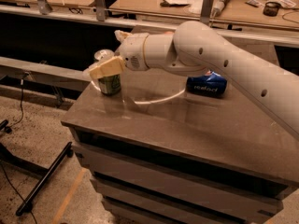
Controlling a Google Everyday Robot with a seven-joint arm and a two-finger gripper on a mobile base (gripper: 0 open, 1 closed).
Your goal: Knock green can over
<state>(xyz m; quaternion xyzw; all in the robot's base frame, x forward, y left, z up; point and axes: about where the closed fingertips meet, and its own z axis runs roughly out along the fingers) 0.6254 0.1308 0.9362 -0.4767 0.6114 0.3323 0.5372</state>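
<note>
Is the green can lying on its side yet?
No, the green can stands on its base, with the gripper against its upper side.

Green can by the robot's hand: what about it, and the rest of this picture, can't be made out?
Camera view:
Green can: its upper side is hidden by the gripper, at the cabinet top's left end.
Blue can: its upper edge is covered by the arm.
Arm: cut off by the right edge.
Desk clutter behind: too small to identify.

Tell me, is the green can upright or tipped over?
Upright: the green can stands on its base on the table, silver top up. The gripper is at its upper part.
</note>
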